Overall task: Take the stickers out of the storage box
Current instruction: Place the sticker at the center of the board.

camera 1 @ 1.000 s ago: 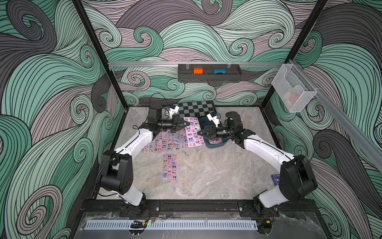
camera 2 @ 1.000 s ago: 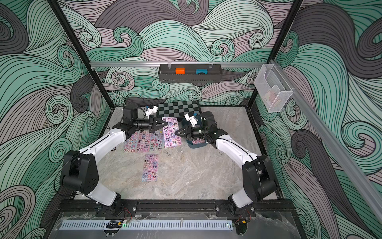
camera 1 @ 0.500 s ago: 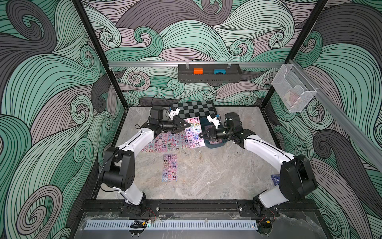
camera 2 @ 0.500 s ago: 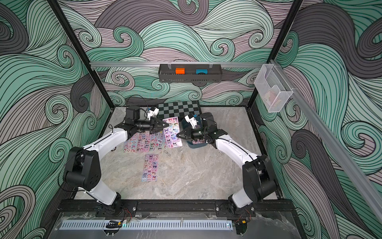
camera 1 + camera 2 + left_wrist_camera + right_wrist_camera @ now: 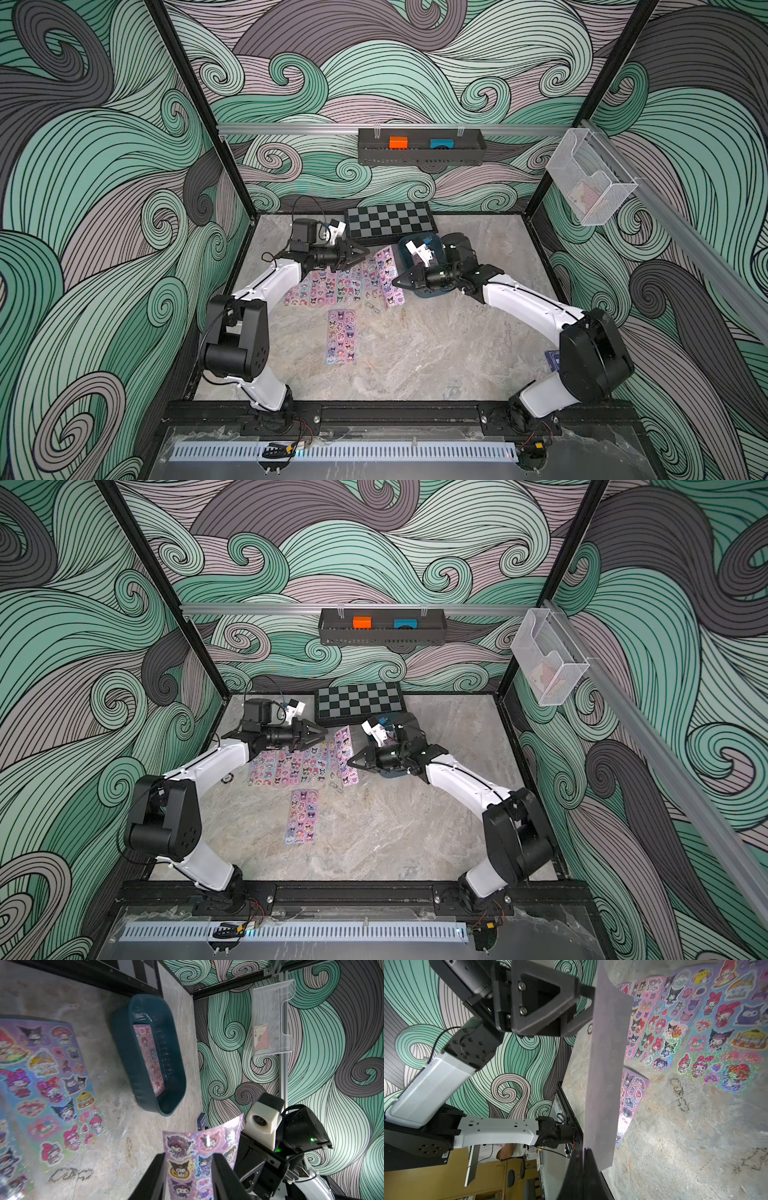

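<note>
The storage box (image 5: 124, 1059), a dark teal tub, stands right of the chessboard and holds one pink sheet of stickers (image 5: 149, 1057); in both top views my right arm hides most of the tub (image 5: 409, 245). More stickers lie flat on the table (image 5: 328, 284), (image 5: 341, 336). One sheet (image 5: 387, 272) hangs above the table between my two grippers. My right gripper (image 5: 584, 1150) is shut on the near end of that sheet (image 5: 606, 1064). My left gripper (image 5: 190, 1156) is open, with its fingers just left of the sheet.
A chessboard (image 5: 390, 222) lies against the back wall. A black wall tray (image 5: 419, 151) and a clear wall bin (image 5: 590, 183) hang above the table. A dark blue card box (image 5: 552, 359) sits by the right arm's base. A small wire ring (image 5: 372, 306) lies beside the stickers.
My left gripper has opened and let go of the raised sheet. My right gripper has shut on the sheet's other end and now carries it.
</note>
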Controlling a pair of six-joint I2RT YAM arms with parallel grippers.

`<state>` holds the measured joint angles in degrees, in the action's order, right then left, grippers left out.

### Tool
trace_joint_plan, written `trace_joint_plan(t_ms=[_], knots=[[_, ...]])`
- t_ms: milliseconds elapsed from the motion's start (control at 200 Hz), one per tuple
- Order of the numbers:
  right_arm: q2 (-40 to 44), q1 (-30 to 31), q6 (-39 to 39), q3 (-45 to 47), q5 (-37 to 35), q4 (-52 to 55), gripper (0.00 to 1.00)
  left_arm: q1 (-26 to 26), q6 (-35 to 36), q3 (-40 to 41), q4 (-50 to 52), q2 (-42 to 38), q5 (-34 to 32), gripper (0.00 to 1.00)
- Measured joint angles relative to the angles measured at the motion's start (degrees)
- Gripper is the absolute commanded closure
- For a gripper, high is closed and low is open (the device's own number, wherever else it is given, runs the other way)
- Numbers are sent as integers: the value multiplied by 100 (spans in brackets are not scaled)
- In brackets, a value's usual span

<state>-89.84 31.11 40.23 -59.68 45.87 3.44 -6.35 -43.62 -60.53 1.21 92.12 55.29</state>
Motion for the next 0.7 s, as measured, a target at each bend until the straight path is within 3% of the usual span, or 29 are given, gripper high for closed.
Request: trace_joint_plan(t_ms=[155,315,700], knots=[[-396,544,149,297,-133,-358,98,428,-326,857,-254,-640,-533,58],[-863,986,424,579,-232,-938,97,608,-356,944,-256,-1237,-942,57],[-1239,935,540,1338,-835,-1432,98,608,-321,929,-223,-1432,-1012,57]])
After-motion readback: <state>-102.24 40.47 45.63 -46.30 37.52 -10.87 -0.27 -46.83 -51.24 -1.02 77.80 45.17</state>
